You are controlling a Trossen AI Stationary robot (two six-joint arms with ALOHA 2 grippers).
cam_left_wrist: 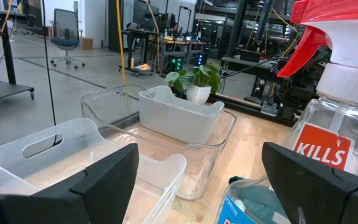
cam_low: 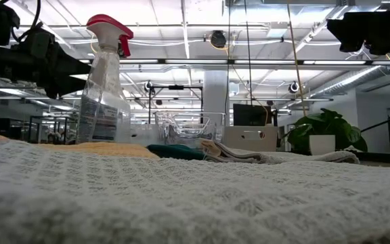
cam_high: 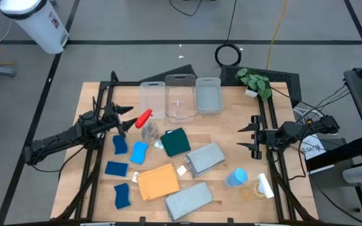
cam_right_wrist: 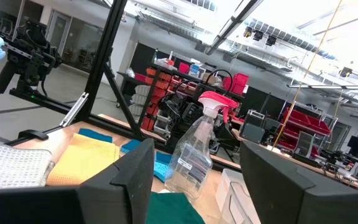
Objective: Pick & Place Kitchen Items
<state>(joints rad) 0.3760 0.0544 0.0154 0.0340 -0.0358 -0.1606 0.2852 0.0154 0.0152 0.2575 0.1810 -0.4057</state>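
My left gripper (cam_high: 128,118) hangs open above the table's left side, level, just left of a clear spray bottle with a red top (cam_high: 146,124), which stands upright. Opposite, my right gripper (cam_high: 242,137) hangs open above the right side, and nothing is between its fingers. Between them lie a dark-green cloth (cam_high: 175,142), two grey cloths (cam_high: 205,158) (cam_high: 189,201), an orange cloth (cam_high: 158,182) and several blue sponges (cam_high: 139,152). A blue-topped bottle (cam_high: 236,177) and a white-topped bottle (cam_high: 262,185) sit at the near right. In the left wrist view, the red-topped bottle (cam_left_wrist: 344,106) stands close beside one finger.
Three plastic bins (cam_high: 181,97) stand in a row at the table's far edge, with a potted green plant (cam_high: 255,81) at the far right corner. Dark frame bars run along both table sides. A white bin (cam_high: 35,22) stands on the floor beyond.
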